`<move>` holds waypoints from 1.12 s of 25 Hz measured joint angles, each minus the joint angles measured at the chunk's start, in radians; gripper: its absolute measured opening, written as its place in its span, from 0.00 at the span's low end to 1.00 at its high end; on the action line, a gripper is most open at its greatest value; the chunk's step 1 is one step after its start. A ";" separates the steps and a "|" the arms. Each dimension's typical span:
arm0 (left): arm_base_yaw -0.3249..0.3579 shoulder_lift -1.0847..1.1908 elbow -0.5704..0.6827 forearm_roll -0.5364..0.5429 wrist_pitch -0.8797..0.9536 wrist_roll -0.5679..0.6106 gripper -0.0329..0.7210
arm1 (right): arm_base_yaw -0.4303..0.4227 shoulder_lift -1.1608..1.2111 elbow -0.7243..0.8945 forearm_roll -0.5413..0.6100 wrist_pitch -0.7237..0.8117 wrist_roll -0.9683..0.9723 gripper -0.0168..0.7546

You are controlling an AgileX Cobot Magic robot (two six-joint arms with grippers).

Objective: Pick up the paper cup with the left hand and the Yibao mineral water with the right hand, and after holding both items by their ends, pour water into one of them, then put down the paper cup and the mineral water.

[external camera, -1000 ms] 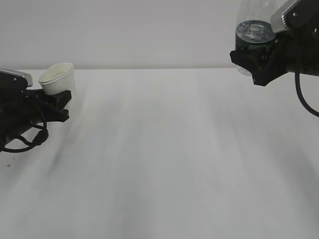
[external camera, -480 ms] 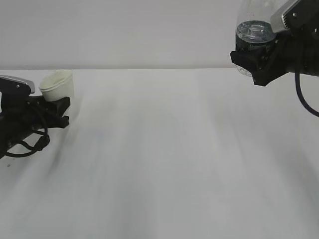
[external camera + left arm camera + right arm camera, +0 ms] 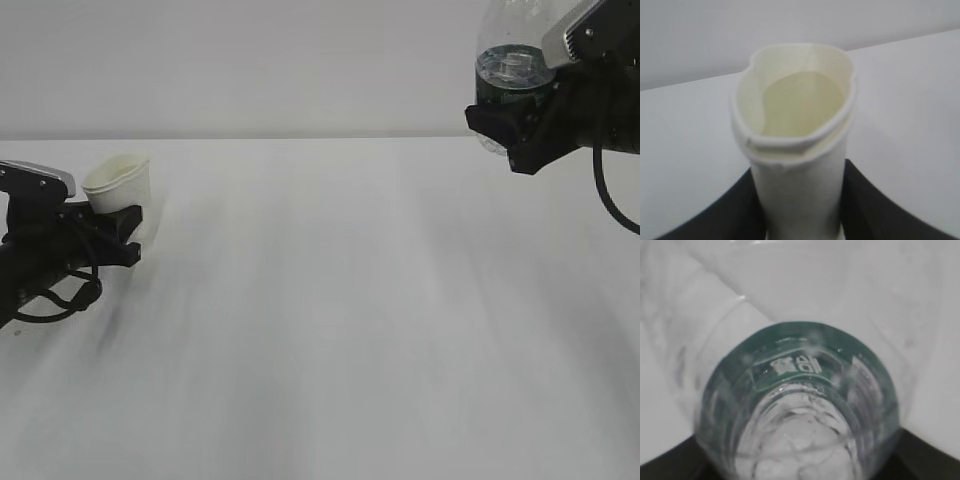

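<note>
The small white tapered paper cup is sitting at about nine o'clock in the exterior view, low over the white table and tilting slightly. The black two-fingered left hand is clamping it low on its body. In the left wrist view the rolled rim is looking squeezed out of round, with a crease at six o'clock, and the black fingers are pressing both sides of the wall.

The small clear ribbed Yibao mineral water bottle with its dark green label band is hanging high at about one o'clock, gripped around the label by the black right hand, its top running out of frame.

The two are standing well apart. The risk, as I am judging it, is that the crushed rim is narrowing the target and a soft wall may buckle further or slip once water adds weight. With this much gap to close, any misalignment of neck and rim is likely to send water onto the table.
</note>
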 joint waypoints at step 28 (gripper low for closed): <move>0.000 0.000 0.000 -0.026 0.000 0.004 0.42 | 0.000 0.000 0.000 0.000 0.005 0.005 0.62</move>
